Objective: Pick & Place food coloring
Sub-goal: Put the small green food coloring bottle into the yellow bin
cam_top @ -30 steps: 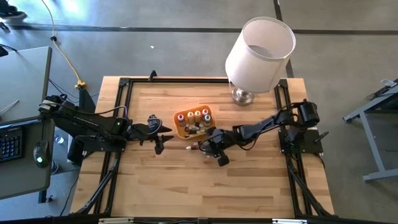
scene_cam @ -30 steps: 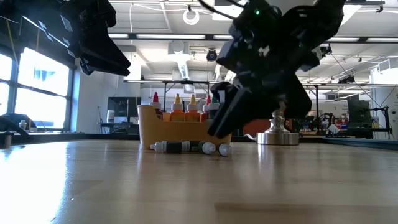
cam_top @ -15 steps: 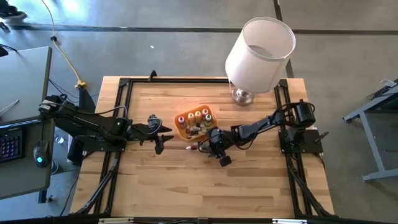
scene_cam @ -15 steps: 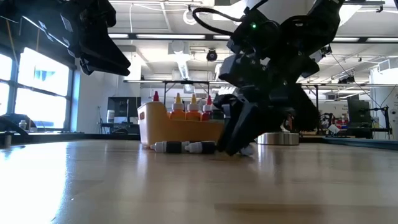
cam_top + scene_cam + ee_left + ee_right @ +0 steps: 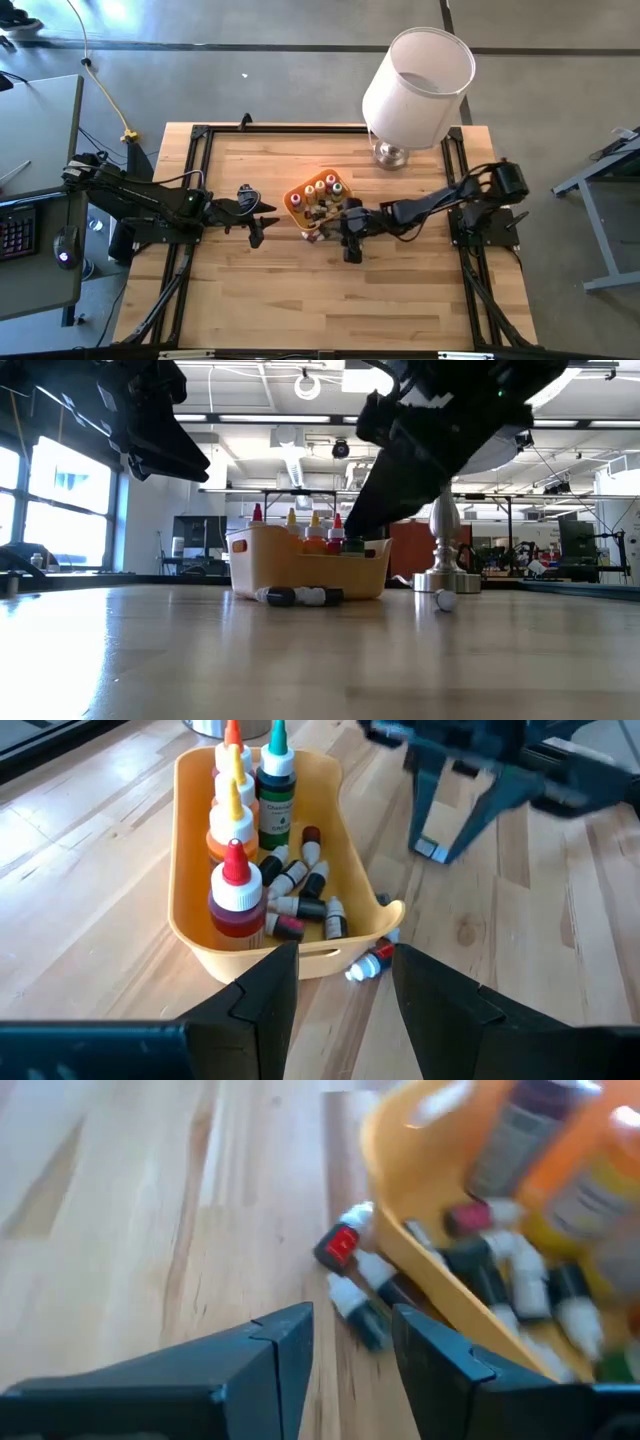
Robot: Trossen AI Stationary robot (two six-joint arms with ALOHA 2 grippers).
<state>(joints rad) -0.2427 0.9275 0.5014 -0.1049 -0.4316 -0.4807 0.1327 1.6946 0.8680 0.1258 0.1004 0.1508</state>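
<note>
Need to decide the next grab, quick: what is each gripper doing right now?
Left gripper: open, empty, facing the orange tray.
Right gripper: open, empty, above the vials on the table beside the tray.

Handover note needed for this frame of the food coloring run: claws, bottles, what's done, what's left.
Left claw: open, empty, waiting beside the orange tray.
Right claw: open, empty, low over the table next to the tray's other side.
In the tray: five upright bottles along one wall, plus a pile of small vials lying on its floor.
Not yet in: two or three vials on the table against the tray's outer wall, in front of the right claw; one small white piece lies apart to the right of the tray.
Left to do: pick up those loose vials and drop them in the tray.
</note>
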